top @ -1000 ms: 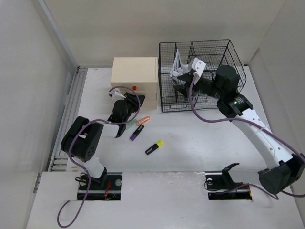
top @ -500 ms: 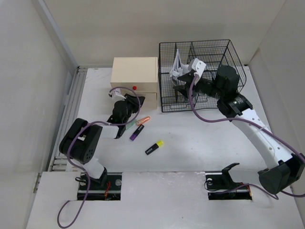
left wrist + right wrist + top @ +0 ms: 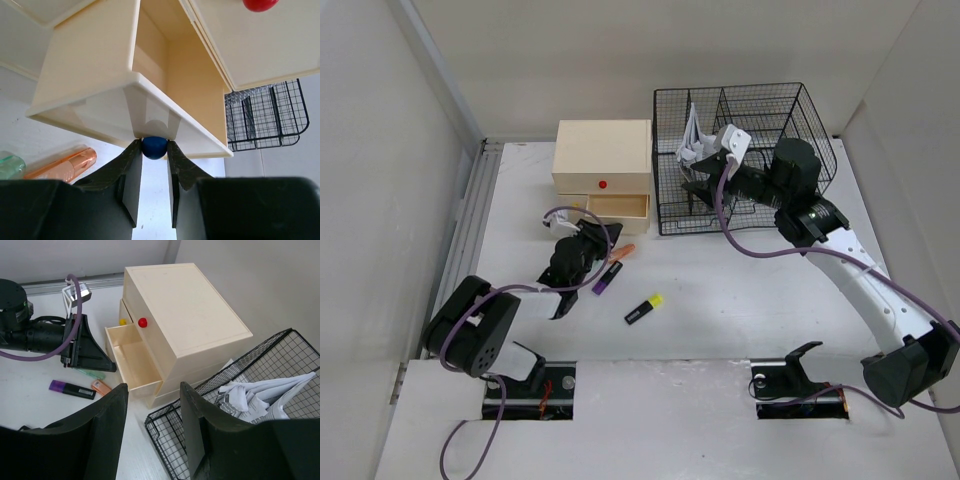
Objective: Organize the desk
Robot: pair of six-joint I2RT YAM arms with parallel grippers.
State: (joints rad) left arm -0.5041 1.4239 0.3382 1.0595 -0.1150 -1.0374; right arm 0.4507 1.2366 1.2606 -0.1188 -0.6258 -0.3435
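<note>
Counter [image 3: 740,290] is the white top filling the middle of the top view, arm bases at its near edge, metal rail [image 3: 468,230] along its left edge, walls close on both sides. Near-right stretch between the bases and the mesh organizer [image 3: 790,120] is bare, the widest open room.

Nearest item: yellow-capped highlighter [image 3: 644,310], lying alone near centre. Just beyond and left, purple highlighter [image 3: 607,279], then orange highlighter [image 3: 621,251], both right beside the left arm's wrist; tight room there.

Left claw [image 3: 154,152] is pinching the blue knob [image 3: 154,147] of the bottom drawer [image 3: 617,207], fingers closed on either side of it. The drawer stands open, sticking out from the beige drawer box [image 3: 602,155]; inside looks bare. Red knob [image 3: 603,184] is on the drawer front above.

Far right, the organizer sits just beside the box, with folded white cloth in its left rear compartment. Right claw [image 3: 153,390] hovers over the organizer's front left part, fingers spread, nothing between them.

View differences: the blue knob shows only in the left wrist view; in the top view the claw hides it. Right wrist view adds a yellow knob [image 3: 122,321] on the box front beside the open drawer, and a green marker [image 3: 90,374] by the left claw. Yellow-capped highlighter shows whole only from the top.
</note>
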